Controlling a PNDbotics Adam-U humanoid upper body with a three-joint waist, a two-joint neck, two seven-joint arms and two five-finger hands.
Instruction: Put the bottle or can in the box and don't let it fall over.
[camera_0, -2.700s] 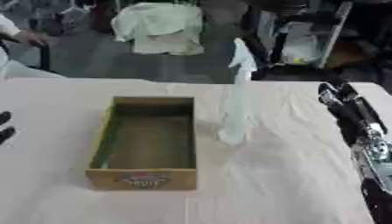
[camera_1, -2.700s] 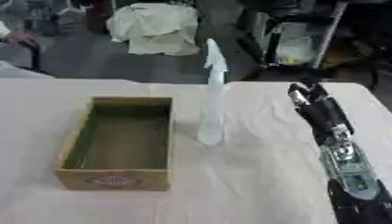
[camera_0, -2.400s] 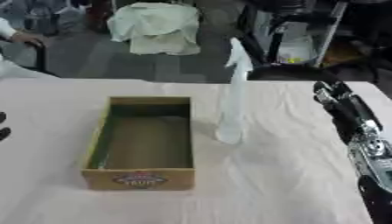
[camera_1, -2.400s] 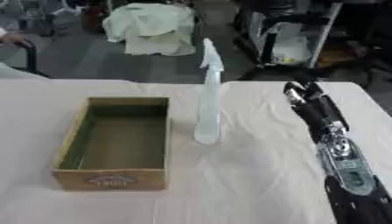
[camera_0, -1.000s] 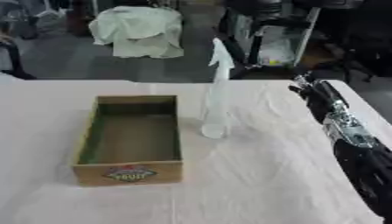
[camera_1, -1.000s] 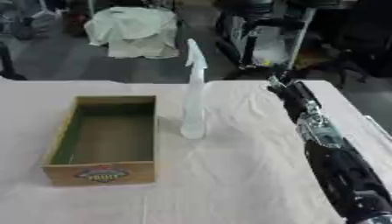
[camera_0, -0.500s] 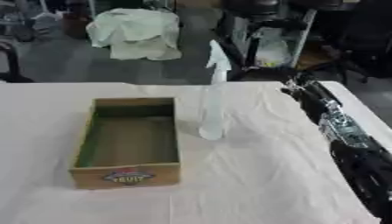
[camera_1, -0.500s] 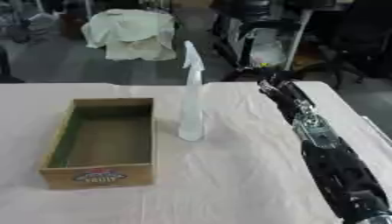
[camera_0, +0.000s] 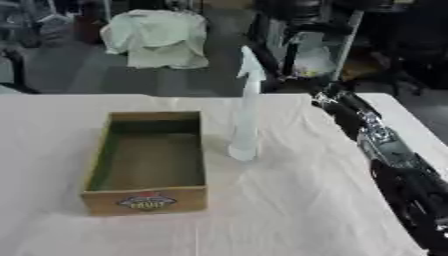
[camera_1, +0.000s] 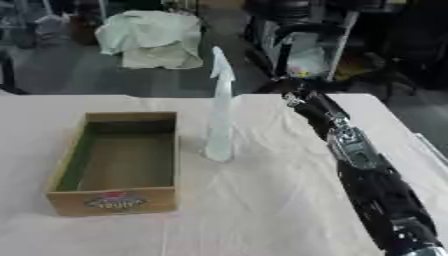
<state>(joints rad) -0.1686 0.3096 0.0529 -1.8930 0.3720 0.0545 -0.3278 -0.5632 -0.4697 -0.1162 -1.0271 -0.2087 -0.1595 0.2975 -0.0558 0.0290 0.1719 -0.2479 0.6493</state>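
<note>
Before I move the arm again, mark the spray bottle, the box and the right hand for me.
spray bottle (camera_1: 219, 125): right eye view, on the middle of its pale upright body.
box (camera_1: 113, 201): right eye view, on its near wall by the label.
right hand (camera_1: 282, 87): right eye view, on the dark hand behind the bottle.

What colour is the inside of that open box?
Dark green inside the open tan cardboard box, clearest in the left eye view.

Right hand: blurred at 1 o'clock, finger pose indeterminate | black-and-silver right arm: cropped at 4 o'clock edge | cardboard box label: print illegible
</note>
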